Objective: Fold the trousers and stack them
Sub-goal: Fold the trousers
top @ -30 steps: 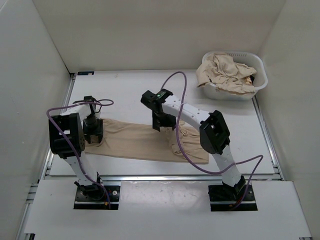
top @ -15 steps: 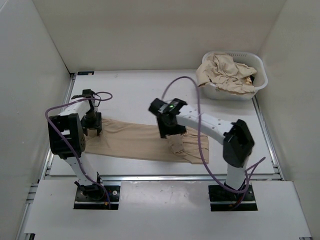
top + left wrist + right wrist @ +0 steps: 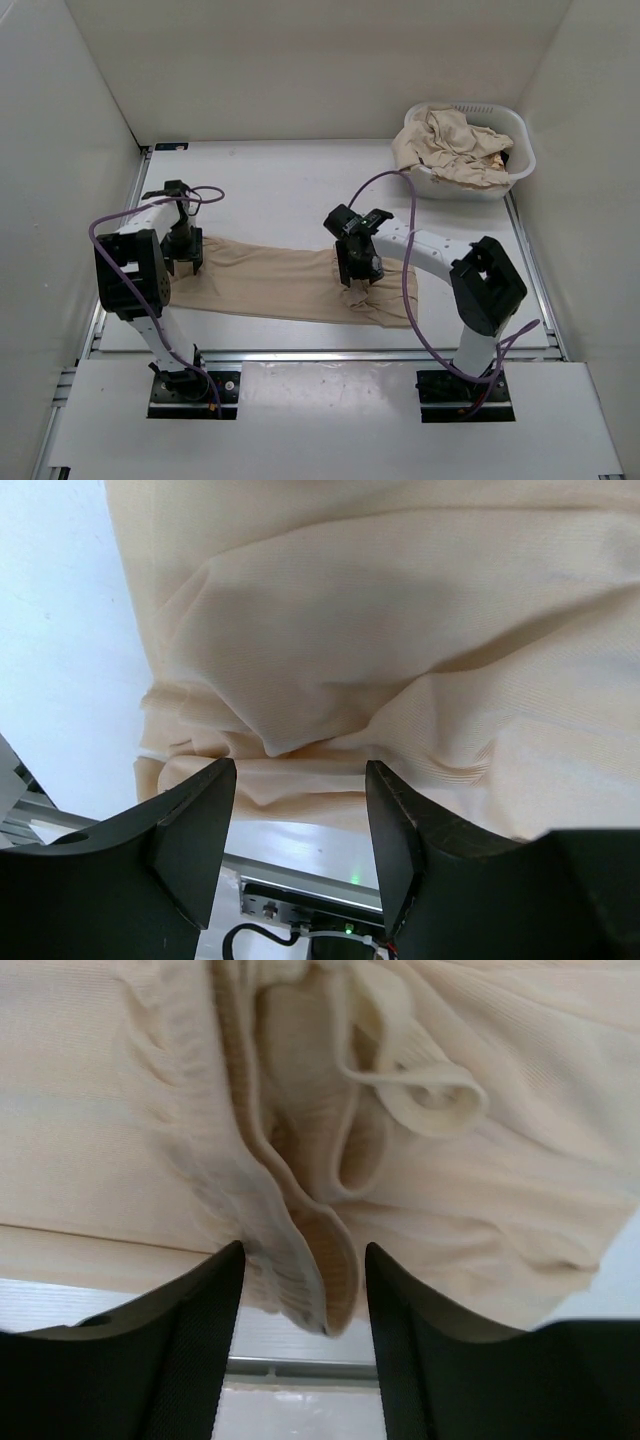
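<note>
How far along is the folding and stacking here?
One pair of trousers lies spread flat across the table. The left gripper, open, is at its leg end; the right gripper, open, straddles the waistband. No folded stack shows, and the basket holds more crumpled trousers.

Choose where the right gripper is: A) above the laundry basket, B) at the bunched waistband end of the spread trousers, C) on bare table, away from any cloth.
B: the right gripper is down on the trousers at the ribbed waistband, well away from the basket.
</note>
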Controlling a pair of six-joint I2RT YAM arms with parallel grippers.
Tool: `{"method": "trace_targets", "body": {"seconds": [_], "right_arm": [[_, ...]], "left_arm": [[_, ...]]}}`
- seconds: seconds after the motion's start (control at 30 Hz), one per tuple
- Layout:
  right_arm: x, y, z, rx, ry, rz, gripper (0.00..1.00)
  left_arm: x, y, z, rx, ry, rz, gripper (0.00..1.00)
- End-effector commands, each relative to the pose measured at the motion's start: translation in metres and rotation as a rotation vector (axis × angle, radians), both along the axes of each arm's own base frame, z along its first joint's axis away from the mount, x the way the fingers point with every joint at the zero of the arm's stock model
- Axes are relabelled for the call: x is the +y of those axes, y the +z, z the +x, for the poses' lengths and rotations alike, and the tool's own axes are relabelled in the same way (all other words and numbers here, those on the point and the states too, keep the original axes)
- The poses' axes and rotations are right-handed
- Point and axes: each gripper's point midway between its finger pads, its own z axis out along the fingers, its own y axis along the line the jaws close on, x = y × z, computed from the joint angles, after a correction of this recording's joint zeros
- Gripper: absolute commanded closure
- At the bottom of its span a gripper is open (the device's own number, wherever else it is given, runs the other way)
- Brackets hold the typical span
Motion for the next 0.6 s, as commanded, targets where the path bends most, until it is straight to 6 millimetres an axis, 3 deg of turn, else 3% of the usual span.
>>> {"method": "trace_targets", "body": {"seconds": [0.0, 0.07, 0.1, 0.23, 0.33, 0.37, 0.4, 0.47, 0.57], "right_arm": [[0.016, -0.015, 0.0, 0.03, 0.014, 0.052, 0.46], [0.019, -0.026, -0.006, 0.072, 0.02, 0.058, 0.57], [0.018, -0.029, -0.007, 0.079, 0.019, 0.05, 0.69], [0.025, -0.022, 0.003, 0.064, 0.027, 0.049, 0.95], [0.035, -0.006, 0.007, 0.023, 0.067, 0.004, 1.0], [0.045, 0.009, 0.018, -0.03, 0.088, -0.001, 1.0], [0.049, 0.013, 0.009, -0.013, 0.124, -0.023, 1.0], [0.064, 0.017, 0.004, 0.003, 0.184, -0.048, 1.0], [0.087, 0.006, -0.008, 0.084, 0.259, -0.039, 0.99]], "left_arm": [[0.006, 0.01, 0.0, -0.039, 0.014, 0.032, 0.34], [0.019, 0.011, -0.001, -0.044, 0.044, 0.06, 0.34], [0.022, 0.011, 0.001, -0.055, 0.054, 0.061, 0.34], [0.047, 0.018, 0.005, -0.082, 0.097, 0.158, 0.34], [0.055, 0.02, 0.006, -0.091, 0.111, 0.183, 0.34], [0.054, 0.017, 0.003, -0.08, 0.11, 0.182, 0.34], [0.055, 0.017, 0.005, -0.091, 0.111, 0.183, 0.34], [0.049, 0.01, 0.003, -0.076, 0.106, 0.148, 0.34], [0.044, 0.004, 0.0, -0.06, 0.102, 0.124, 0.34]]}}
